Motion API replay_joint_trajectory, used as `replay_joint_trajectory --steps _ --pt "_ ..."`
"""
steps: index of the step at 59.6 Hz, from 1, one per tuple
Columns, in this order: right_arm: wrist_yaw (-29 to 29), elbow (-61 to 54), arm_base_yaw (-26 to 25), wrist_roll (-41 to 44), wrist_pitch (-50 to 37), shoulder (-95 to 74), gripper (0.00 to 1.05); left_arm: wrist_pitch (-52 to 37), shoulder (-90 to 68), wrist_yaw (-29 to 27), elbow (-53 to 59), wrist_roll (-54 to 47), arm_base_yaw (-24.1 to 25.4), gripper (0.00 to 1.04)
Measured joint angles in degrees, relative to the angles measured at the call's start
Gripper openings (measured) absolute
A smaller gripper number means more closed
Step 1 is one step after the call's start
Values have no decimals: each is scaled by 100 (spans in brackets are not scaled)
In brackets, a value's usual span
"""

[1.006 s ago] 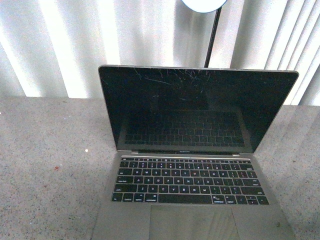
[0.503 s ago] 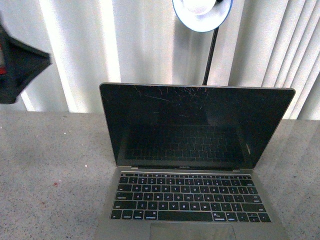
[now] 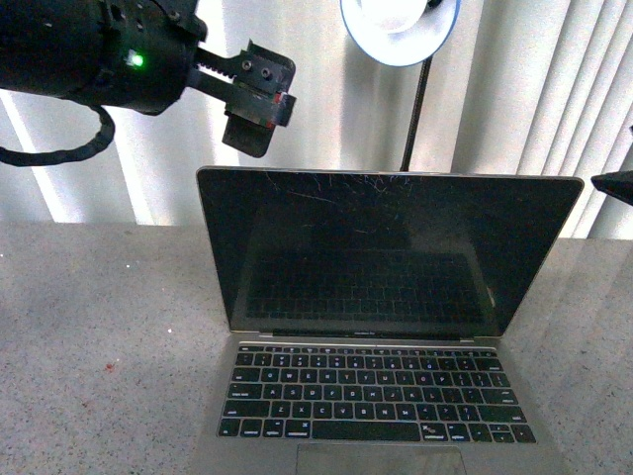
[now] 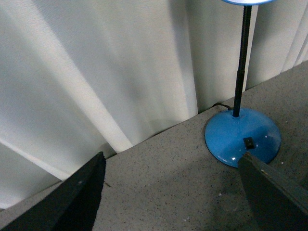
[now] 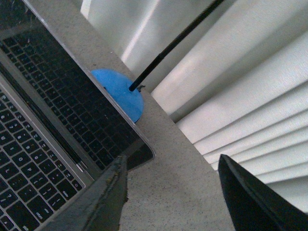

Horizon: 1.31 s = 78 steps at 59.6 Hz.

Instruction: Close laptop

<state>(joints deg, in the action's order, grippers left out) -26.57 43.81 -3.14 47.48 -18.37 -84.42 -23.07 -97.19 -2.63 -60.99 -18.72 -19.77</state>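
Observation:
The laptop (image 3: 386, 297) stands open on the grey table, its scratched black screen upright and facing me, its black keys in front. It also shows in the right wrist view (image 5: 53, 110), with the screen's corner near one finger. My left gripper (image 3: 255, 111) is open and empty, raised above and behind the screen's top left corner, not touching it. In the left wrist view my left gripper (image 4: 178, 192) looks down on the table and the blue lamp's base behind the laptop. My right gripper (image 5: 178, 197) is open and empty beside the laptop's right side; only a dark tip shows at the right edge of the front view.
A blue desk lamp stands behind the laptop, its head (image 3: 401, 28) above the screen, its base (image 4: 242, 137) on the table. White vertical blinds (image 3: 534, 89) close off the back. The speckled grey table (image 3: 99, 336) extends left and right of the laptop.
My left arm has swung in from the far left edge to above the screen's top left corner. A tip of my right gripper has appeared at the right edge. The laptop has not moved.

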Motion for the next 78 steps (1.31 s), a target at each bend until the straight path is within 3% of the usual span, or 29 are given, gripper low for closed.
replay_joint_trajectory --steps 16,25,53,78 --pt "-39 916 238 739 678 -389 5 584 -343 -33 -603 -820 -48 31" --pt "-59 1274 396 940 1014 -584 3 1016 -481 -44 -866 -1023 4 3" --pt "94 2153 802 1722 1862 -1274 3 1733 -581 273 -1095 -1281 13 4" --pt "98 2201 994 1980 2135 -1368 3 2087 -597 424 -1099 -1464 -50 4"
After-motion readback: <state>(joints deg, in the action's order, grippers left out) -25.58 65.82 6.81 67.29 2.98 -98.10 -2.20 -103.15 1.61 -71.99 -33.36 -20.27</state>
